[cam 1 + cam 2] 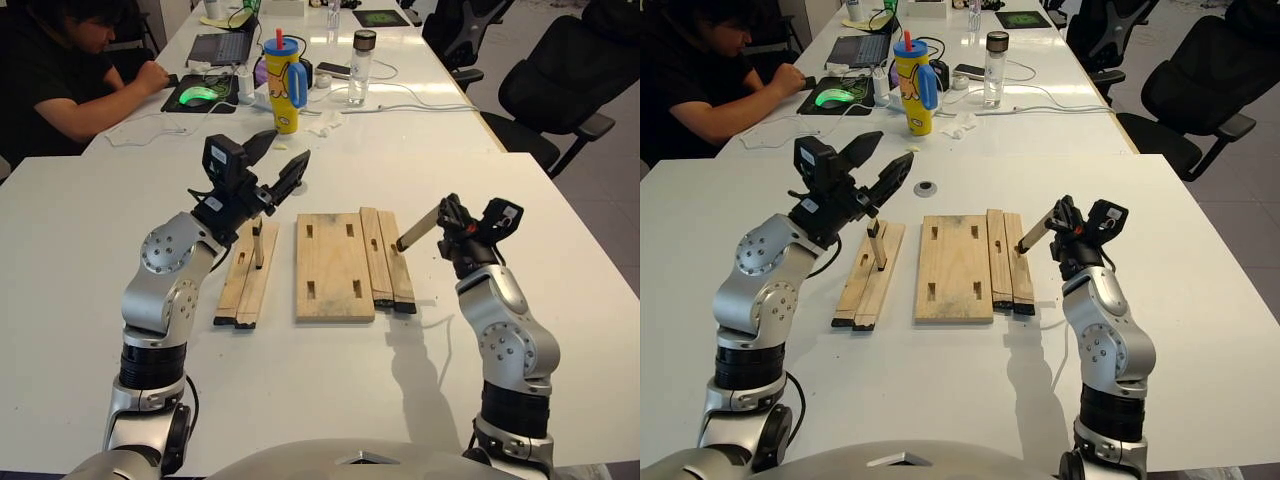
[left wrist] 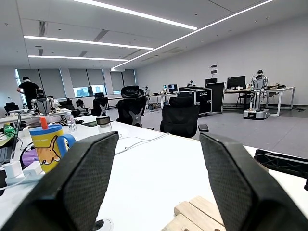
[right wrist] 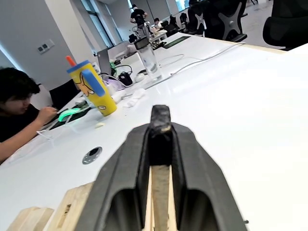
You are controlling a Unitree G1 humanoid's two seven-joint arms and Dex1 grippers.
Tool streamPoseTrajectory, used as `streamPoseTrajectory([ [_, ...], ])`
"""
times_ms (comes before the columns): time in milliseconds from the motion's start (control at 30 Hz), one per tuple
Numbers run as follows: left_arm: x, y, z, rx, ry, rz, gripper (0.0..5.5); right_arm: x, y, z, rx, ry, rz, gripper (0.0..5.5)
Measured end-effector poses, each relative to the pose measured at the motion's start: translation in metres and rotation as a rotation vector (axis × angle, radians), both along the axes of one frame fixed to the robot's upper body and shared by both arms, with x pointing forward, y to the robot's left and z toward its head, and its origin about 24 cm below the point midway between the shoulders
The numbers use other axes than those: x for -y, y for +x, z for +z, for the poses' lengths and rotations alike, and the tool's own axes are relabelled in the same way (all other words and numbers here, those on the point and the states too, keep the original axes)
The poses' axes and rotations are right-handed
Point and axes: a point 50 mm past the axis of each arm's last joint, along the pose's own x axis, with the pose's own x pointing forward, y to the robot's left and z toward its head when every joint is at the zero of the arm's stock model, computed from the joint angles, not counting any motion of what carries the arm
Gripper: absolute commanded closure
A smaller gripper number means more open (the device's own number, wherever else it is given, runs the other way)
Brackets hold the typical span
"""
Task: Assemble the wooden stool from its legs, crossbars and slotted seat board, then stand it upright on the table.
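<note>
**While the parts lie loose, assembly is judged barely begun**

Although one crossbar is gripped in the right gripper, whose fingers are closed on it, nothing is seen joined to the seat board. That board is laid flat at the middle of the table, with its four slots facing up and unfilled. The right legs, two planks side by side, are laid just beside the board's right edge. The held crossbar is raised above them at a tilt and touches the outer one with its lower end. The left legs, a second pair of planks, are laid apart from the board on its left. A short bar is seen standing upright on them; whether it is seated in a slot cannot be told. The left gripper is held above that bar with its fingers spread wide and nothing between them.

At most one joint is judged to be made. The rest is left to be done: the crossbars are to be fitted between the legs, the leg frames are to be set into the four slots, and the stool is to be stood upright.
</note>
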Motion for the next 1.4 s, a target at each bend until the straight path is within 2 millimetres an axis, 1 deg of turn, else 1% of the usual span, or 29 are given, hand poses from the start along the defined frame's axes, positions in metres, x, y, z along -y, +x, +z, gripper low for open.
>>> streamPoseTrajectory([
  [133,0.003,0.000,-0.001,-0.007,-0.001,-0.004,2.39,-0.002,0.005,-0.010,-0.039,0.012,-0.014,5.07],
  [400,0.003,0.000,-0.002,-0.011,0.002,-0.005,2.39,-0.003,0.015,-0.013,-0.036,0.026,0.004,5.07],
  [567,0.003,0.000,-0.002,-0.011,0.002,0.007,2.39,-0.003,0.017,-0.011,-0.036,-0.076,0.013,5.07],
  [733,0.003,0.001,-0.003,-0.013,0.004,0.015,2.39,-0.004,0.014,-0.013,-0.039,-0.118,0.016,5.07],
  [1033,0.004,-0.002,-0.002,-0.010,0.008,0.035,2.39,-0.020,0.000,-0.020,-0.059,-0.251,0.045,5.07],
  [1200,0.006,-0.005,-0.007,-0.029,0.002,0.043,2.39,-0.021,-0.001,-0.021,-0.059,-0.286,0.056,5.07],
  [1267,0.007,-0.005,-0.008,-0.035,0.002,0.047,2.39,-0.022,0.000,-0.021,-0.059,-0.296,0.065,5.07],
  [1400,0.007,-0.005,-0.009,-0.038,-0.003,0.058,2.39,-0.024,0.013,-0.020,-0.061,-0.336,0.093,5.07],
])
